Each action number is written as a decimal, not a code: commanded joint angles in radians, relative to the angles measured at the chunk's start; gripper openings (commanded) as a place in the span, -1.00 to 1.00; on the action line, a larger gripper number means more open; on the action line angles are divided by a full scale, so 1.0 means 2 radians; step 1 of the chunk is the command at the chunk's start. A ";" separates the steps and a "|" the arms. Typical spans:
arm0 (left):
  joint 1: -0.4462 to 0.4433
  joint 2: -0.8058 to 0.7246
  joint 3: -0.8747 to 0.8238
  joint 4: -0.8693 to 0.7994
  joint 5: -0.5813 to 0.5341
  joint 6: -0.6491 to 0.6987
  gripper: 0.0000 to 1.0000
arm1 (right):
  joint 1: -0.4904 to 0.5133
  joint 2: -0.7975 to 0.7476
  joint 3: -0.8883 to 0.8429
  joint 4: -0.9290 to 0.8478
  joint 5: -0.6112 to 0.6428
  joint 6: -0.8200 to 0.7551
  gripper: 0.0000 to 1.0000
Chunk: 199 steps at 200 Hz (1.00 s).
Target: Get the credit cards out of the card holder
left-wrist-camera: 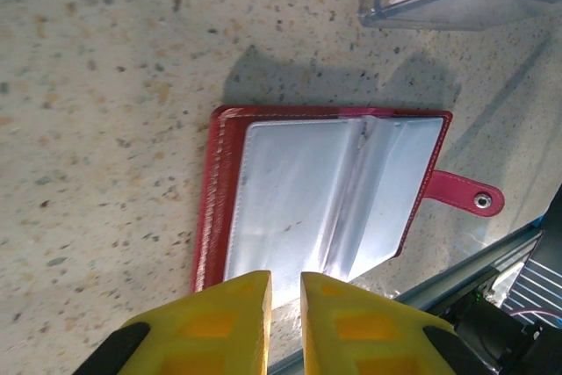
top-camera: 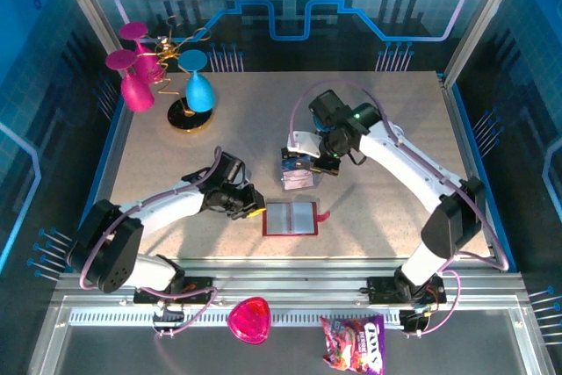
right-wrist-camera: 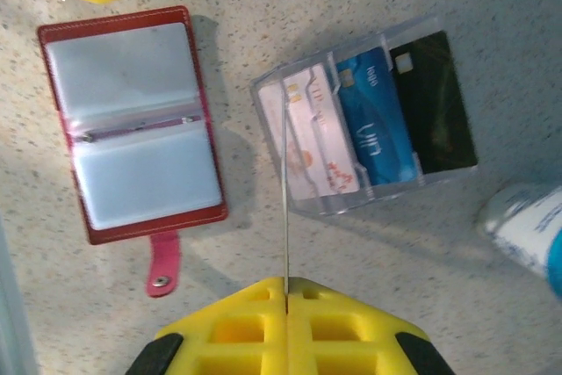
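Card holder (top-camera: pixel 290 218) open flat on worktop (top-camera: pixel 395 111), pockets look empty. Credit cards (right-wrist-camera: pixel 373 120) in clear stand (right-wrist-camera: pixel 351 204) at its 12 o'clock. Likely light, stiff, slick: pinch exposed edges. Left tool (left-wrist-camera: pixel 285 283) at holder's 9 o'clock, barely ajar, empty. Right tool (right-wrist-camera: pixel 286 280) closed.

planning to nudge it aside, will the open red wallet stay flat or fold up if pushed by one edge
Probably floppy: the card holder lies open with a crease down its middle, so a lift by one edge would likely fold it. Its clear pockets look empty, so it is likely light and would slide easily.
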 commanded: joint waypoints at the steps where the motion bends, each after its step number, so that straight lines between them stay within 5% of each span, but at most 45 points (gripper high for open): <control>1: 0.008 -0.023 -0.014 -0.020 -0.009 0.006 -0.67 | 0.005 0.030 0.045 -0.043 0.006 -0.072 -1.00; 142: 0.034 -0.082 -0.039 -0.037 -0.020 -0.001 -0.67 | -0.012 0.285 0.344 -0.178 -0.005 -0.157 -1.00; 199: 0.045 -0.075 -0.033 -0.042 -0.016 0.002 -0.67 | -0.017 0.333 0.406 -0.195 -0.005 -0.165 -1.00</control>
